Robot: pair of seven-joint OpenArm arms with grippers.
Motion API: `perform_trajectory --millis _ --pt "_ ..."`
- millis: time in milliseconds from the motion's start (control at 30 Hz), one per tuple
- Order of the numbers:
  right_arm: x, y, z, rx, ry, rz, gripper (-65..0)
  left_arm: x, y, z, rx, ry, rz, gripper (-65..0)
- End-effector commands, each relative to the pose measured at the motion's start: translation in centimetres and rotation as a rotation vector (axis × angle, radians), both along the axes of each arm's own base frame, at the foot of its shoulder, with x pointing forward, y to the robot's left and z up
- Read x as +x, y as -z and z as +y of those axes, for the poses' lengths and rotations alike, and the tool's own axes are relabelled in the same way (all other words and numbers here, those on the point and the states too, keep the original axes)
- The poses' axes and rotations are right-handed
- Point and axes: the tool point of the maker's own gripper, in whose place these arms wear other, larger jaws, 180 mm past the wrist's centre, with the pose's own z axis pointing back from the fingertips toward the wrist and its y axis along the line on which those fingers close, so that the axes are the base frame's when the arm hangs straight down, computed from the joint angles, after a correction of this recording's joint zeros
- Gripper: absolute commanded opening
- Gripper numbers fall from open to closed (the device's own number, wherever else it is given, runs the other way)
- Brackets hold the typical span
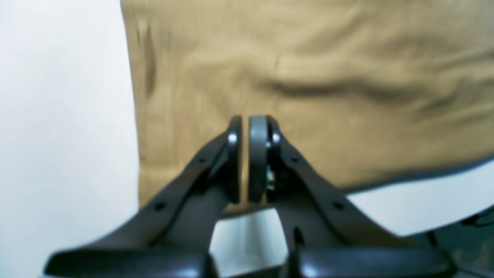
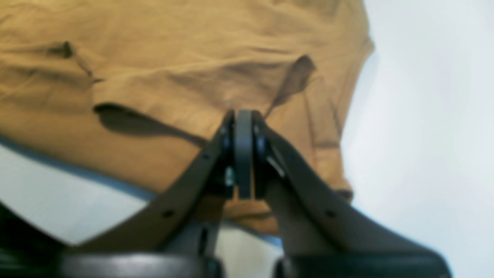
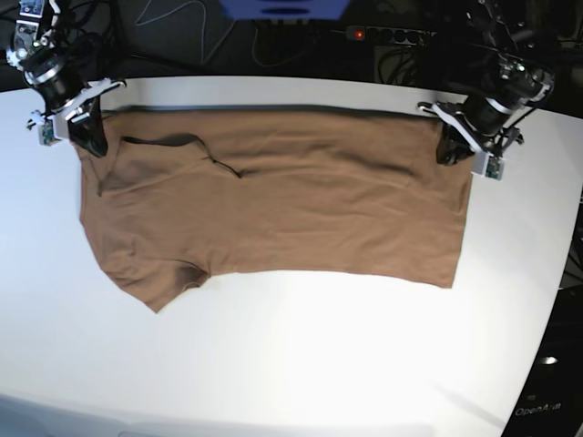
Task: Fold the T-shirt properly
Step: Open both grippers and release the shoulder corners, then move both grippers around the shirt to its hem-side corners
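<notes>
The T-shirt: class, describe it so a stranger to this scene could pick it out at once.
Look at the white table; spread across its far half lies the T-shirt, wide and flat, with the left gripper and right gripper closed above its far corners. It is plain brown and the only cloth there.

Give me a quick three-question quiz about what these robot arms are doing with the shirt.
1. True or false: both hands are clamped on the T-shirt.
2. Which hand holds the sleeve end? A) left hand B) right hand C) neither hand
3. Fill in: the shirt lies on a ___ table.

Key: 1 false: both hover above its far edge, the end corners. 2 C. 3 white.
</notes>
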Motion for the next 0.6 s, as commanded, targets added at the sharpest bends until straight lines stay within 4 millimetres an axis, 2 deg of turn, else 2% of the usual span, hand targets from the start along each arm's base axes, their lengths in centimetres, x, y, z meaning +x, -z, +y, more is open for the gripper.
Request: perform_trajectory --millis 0,133,267,400,533,567 --pt "0.7 -1.4 -0.3 0.003 -0.007 -0.050 -64.4 0.8 -1.2 0.1 -0.001 0.004 -0.048 -61.7" --pt "1.1 -1.6 -0.2 0.002 -0.009 -0.059 -64.4 2.1 -1.5 0.5 0.027 0.009 -0.032 -61.7" --pt "3.4 -2.9 -0.7 -0.074 -0.046 -0.055 -64.6 4.6 -3.3 4.1 0.079 -0.077 -0.045 -61.7" --pt "7.4 -5.4 -1.7 -0.180 -0.067 -0.064 -64.6 7.3 -6.4 7.7 0.101 -0.183 -0.123 -61.7" --pt "12.1 -8.8 -3.4 -0.300 -0.053 -0.067 -64.3 9.8 -9.3 9.1 0.126 -0.206 -0.199 -61.7" --pt "13.1 -9.3 -4.1 -0.319 -0.035 -0.057 -64.3 10.3 -9.4 9.0 0.139 -0.192 -0.198 -61.7"
